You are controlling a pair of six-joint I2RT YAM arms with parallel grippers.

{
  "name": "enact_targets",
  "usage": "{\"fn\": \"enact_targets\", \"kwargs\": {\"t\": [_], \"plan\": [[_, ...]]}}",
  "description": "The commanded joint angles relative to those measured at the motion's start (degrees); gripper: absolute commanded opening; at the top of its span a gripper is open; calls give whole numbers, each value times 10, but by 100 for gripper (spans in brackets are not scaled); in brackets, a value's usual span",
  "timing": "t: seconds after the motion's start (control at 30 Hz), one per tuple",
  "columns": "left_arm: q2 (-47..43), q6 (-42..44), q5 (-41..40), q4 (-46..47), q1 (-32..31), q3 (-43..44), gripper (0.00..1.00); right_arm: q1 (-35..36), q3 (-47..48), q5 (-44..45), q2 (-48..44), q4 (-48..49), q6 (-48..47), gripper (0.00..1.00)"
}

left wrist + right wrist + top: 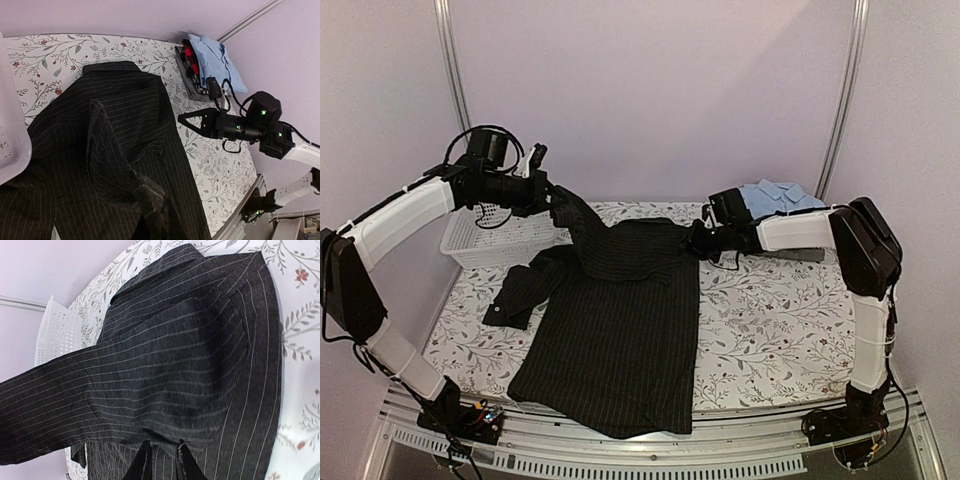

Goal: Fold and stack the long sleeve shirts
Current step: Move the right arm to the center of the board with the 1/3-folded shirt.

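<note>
The large black pinstriped button-up shirt [610,320] lies spread at centre frame on the table [770,320], barely folded. The left gripper [552,205] is clamped on its lifted sleeve. The right gripper [698,238] is at its shoulder, jaws narrow, and I cannot tell whether it grips. The light blue collared shirt [775,195] lies folded at the upper right. Folding and stacking the black shirt remain.

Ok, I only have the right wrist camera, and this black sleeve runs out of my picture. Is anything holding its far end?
Observer: Yes. The left tool is shut on the sleeve of the black shirt and holds it off the table, near the white basket.
Operator: Where's the other shirt?
Observer: The light blue shirt sits folded at the far right corner, behind your arm.
Operator: And the black shirt's hem?
Observer: It reaches the table's near edge, between the two arm bases.
</note>
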Motion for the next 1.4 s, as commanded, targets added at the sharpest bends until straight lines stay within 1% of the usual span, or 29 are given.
{"fn": "enact_targets", "kwargs": {"t": [0.0,0.2,0.33,0.47,0.6,0.8,0.93,1.13,1.23,1.3,1.37], "plan": [[-24,0,7,19,-16,-13,0,-27,79,-67,87,10,-16,15],[-38,-1,6,-3,-31,-15,0,-42,154,-93,174,5,-8,15],[-70,-1,17,-9,-52,-29,0,-43,196,-111,221,3,-3,16],[-111,6,44,-1,-80,-61,0,-46,234,-130,256,1,4,19],[-124,9,59,10,-101,-91,0,-60,267,-140,284,-17,6,19],[-91,6,63,31,-104,-94,0,-86,314,-169,326,-17,24,20],[-57,12,86,42,-107,-80,0,-101,362,-181,354,-23,23,20],[-8,8,98,62,-129,-62,0,-120,420,-219,395,-27,19,22],[8,1,94,71,-144,-55,0,-121,424,-237,385,-28,10,27],[14,-3,89,77,-154,-52,0,-119,419,-248,364,-34,-2,30],[20,-5,85,80,-165,-50,0,-119,398,-248,324,-36,-18,34]]}}
